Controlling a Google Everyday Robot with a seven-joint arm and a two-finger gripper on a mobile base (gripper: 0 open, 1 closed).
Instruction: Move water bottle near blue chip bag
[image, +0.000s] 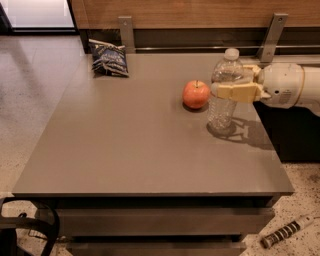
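The water bottle (223, 107), clear ribbed plastic with a white cap, stands upright on the right part of the grey table (130, 145). My gripper (231, 86) reaches in from the right, and its tan fingers (234, 92) are closed around the bottle's upper middle. The near finger covers the bottle's middle. The bottle's base looks to rest on or just above the tabletop; I cannot tell which. The blue chip bag (108, 58), dark navy and crinkled, lies at the table's far left corner, far from the bottle.
A red apple (196, 94) sits just left of the bottle, nearly touching it. A wooden wall with metal brackets (127, 32) runs behind the table. A striped tool (287, 231) lies on the floor at the lower right.
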